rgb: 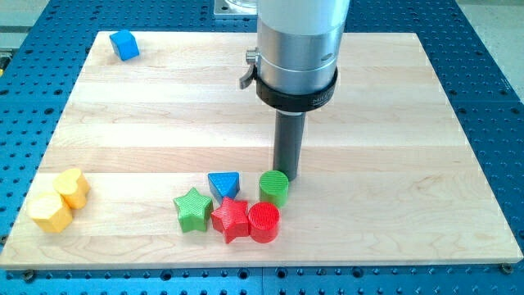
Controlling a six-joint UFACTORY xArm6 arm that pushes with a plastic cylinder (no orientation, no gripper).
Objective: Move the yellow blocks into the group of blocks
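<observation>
Two yellow blocks (60, 199) sat apart from five grouped blocks (233, 206); my tip (288, 175) touched the green cylinder (274, 188); no gripper, lettering unreadable.

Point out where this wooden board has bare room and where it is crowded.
Free: the view's right half, and the middle band between the blue cube and the two yellow blocks. Crowded: bottom centre, where green star, blue triangle, red star, red cylinder, green cylinder cluster by my tip.

A lone blue cube (124, 45) sits near the top-left corner of the pale wooden counter (164, 123) (a board of glued planks). The counter rests on a blue metal base (483, 74) with a grid of holes.
</observation>
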